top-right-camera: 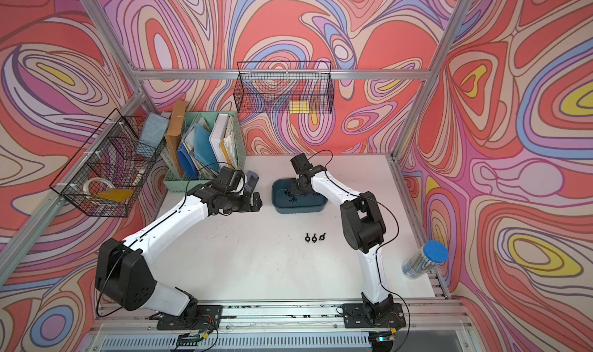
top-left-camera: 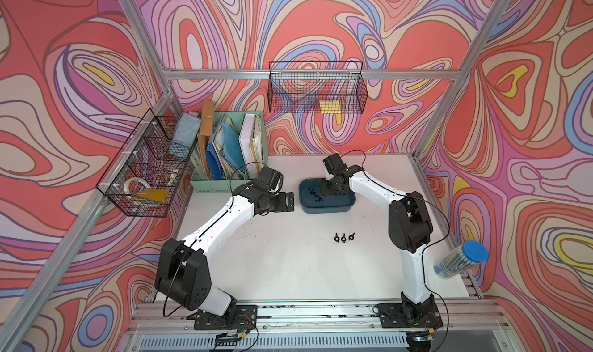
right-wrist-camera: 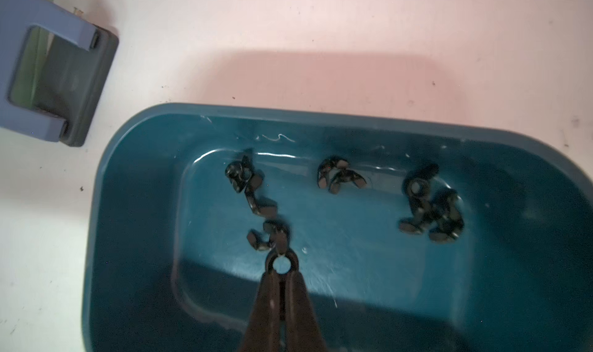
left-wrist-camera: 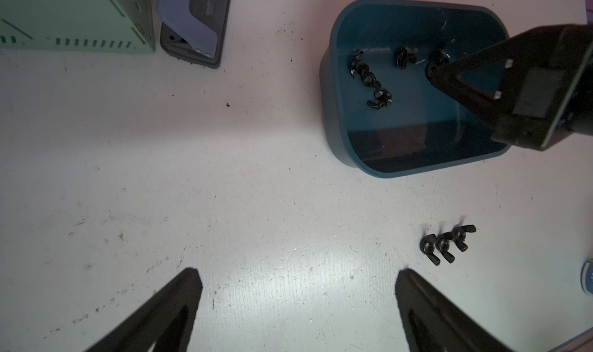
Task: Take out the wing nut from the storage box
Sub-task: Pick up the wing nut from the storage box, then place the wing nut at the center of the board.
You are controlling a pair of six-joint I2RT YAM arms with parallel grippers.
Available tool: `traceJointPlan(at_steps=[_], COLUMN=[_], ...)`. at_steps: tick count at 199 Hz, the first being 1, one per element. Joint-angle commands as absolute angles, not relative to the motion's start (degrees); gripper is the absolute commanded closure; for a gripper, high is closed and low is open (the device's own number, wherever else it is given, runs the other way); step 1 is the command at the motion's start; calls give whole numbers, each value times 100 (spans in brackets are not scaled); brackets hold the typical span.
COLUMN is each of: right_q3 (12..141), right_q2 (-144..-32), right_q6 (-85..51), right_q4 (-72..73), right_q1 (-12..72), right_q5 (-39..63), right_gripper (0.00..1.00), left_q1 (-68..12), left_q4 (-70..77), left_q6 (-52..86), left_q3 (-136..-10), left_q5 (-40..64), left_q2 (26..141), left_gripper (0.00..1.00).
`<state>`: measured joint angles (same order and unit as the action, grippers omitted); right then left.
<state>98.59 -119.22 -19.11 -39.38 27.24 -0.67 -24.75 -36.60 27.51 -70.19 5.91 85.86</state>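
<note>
The storage box [top-left-camera: 327, 209] [top-right-camera: 300, 209] [left-wrist-camera: 327, 109] [right-wrist-camera: 96, 238] is a dark teal tub on the white table, with several black wing nuts on its floor [right-wrist-camera: 430, 209] [left-wrist-camera: 369, 77]. My right gripper [right-wrist-camera: 282, 254] [top-left-camera: 329, 193] [top-right-camera: 300, 191] [left-wrist-camera: 430, 69] reaches down into the box, shut, its tips pinching a wing of one wing nut [right-wrist-camera: 272, 234] low over the floor. My left gripper [left-wrist-camera: 298, 276] [top-left-camera: 291, 202] [top-right-camera: 256, 201] hovers wide open left of the box, nothing between its fingers. Three wing nuts [top-left-camera: 343, 237] [top-right-camera: 314, 237] [left-wrist-camera: 446, 244] lie in a row on the table in front of the box.
A mint-green file organiser [top-left-camera: 224, 180] [left-wrist-camera: 77, 16] stands at the back left, a blue-grey hole punch [top-right-camera: 252, 178] [left-wrist-camera: 192, 23] [right-wrist-camera: 54, 77] beside it. Black wire baskets hang on the left wall [top-left-camera: 141, 167] and back wall [top-left-camera: 316, 87]. A blue-lidded tube [top-left-camera: 462, 259] sticks out at the right edge.
</note>
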Motion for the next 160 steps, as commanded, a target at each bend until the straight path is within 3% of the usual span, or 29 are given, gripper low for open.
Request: traceJointPlan(at_steps=[1,160], right_q3=[9448,6763], right_q2=[-11415,-9021], right_q6=[-2119,-3523], right_q4=[-3964,-3969], right_q1=[2866,3946], right_q5=[-273,-859], right_gripper=[98,98], left_q1=[-2448,-2443], left_q4=[-3652,-3646], left_q6=[2811,3226], left_q3=[-6875,-6192], left_q5=[721,974], left_q2=[8305,7501], left_gripper=[1,1])
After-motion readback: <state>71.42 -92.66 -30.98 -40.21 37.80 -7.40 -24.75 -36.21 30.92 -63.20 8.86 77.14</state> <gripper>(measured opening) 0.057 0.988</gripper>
